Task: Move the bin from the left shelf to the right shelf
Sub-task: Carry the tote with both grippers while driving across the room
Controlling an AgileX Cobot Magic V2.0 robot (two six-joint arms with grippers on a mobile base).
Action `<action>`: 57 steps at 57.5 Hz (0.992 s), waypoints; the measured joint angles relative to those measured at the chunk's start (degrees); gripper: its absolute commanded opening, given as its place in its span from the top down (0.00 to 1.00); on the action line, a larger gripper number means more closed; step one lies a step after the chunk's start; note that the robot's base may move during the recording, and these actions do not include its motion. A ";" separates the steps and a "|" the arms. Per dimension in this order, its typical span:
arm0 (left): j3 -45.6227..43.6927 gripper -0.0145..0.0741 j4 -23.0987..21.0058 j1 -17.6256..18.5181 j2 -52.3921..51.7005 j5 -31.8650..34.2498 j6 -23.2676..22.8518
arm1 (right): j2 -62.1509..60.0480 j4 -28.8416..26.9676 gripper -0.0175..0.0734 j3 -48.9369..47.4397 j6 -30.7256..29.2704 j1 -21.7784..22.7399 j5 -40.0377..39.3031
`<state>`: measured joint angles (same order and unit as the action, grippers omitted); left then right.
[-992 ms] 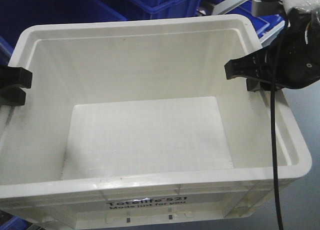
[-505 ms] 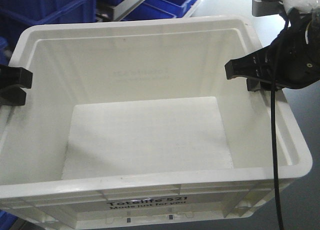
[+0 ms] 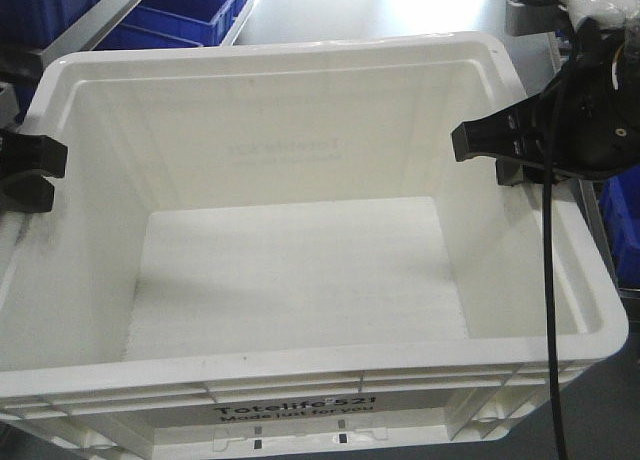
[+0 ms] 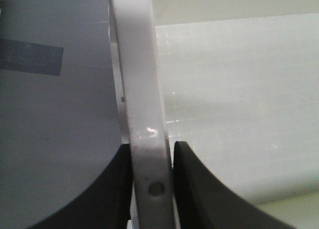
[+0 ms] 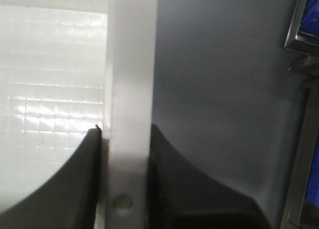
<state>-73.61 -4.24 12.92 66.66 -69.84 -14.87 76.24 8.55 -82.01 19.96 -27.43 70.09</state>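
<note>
– White plastic filled most of the front view. Was that the bin?
– It was. The bin (image 3: pixel 300 120) was seen from above, its mouth open and its ribbed rim running all round. A black print (image 3: pixel 295 408), "Totelife 521 Made just for you", was shown on the near wall.
– How was it gripped?
– It was taken at both side walls. The left hand (image 4: pixel 151 152) was closed on the left rim, with one black finger (image 4: pixel 107 194) pressed to the outer face and the other to the inner face. The right hand (image 5: pixel 124 134) was clamped on the right rim in the same way, the white edge being pinched between its fingers (image 5: pixel 179 184).
– And where was the bin?
– It was held between the two hands, close under the front camera. What lay beneath it could not be told. Grey floor (image 5: pixel 224 89) was seen beside its outer wall in both wrist views.
– What was found around it?
– Blue bins (image 3: pixel 190 10) were seen beyond the far left corner, beside a slanting metal shelf rail (image 3: pixel 100 20). Another blue container (image 3: pixel 625 220) was partly shown at the right edge, behind the right arm. A black cable (image 3: pixel 547 300) was hung from that arm and was draped down across the bin's right wall and near right corner.
</note>
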 measured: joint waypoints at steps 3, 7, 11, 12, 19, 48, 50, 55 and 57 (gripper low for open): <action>0.00 0.84 -0.02 0.00 0.00 0.00 0.00 | 0.00 -0.06 0.81 0.00 0.00 0.00 0.27; 0.00 0.84 -0.07 0.00 0.00 -0.12 0.00 | 0.00 -0.13 0.81 0.00 0.04 0.00 0.47; 0.00 0.84 -0.07 0.00 0.00 -0.17 0.00 | 0.00 -0.18 0.81 0.00 0.04 0.00 0.59; 0.00 0.84 -0.07 0.00 0.00 -0.24 0.00 | 0.00 -0.18 0.81 0.00 0.04 0.00 0.65; 0.00 0.84 -0.07 0.00 0.00 -0.42 0.00 | 0.00 -0.35 0.81 0.00 0.06 0.00 0.96; 0.00 0.84 -0.09 0.00 0.00 -0.42 0.00 | 0.00 -0.47 0.81 0.00 0.18 0.00 1.27; 0.00 0.84 -0.09 0.00 0.00 -0.42 0.00 | 0.00 -0.47 0.81 0.00 0.18 0.00 1.27; 0.00 0.84 -0.09 0.00 0.00 -0.42 0.00 | 0.00 -0.51 0.81 0.00 0.18 0.00 1.27; 0.00 0.84 -0.09 0.00 0.00 -0.42 0.00 | 0.00 -0.51 0.81 0.00 0.18 0.00 1.27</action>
<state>-73.61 -4.33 12.92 66.66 -70.26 -14.87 76.24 8.04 -82.01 20.13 -27.43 71.36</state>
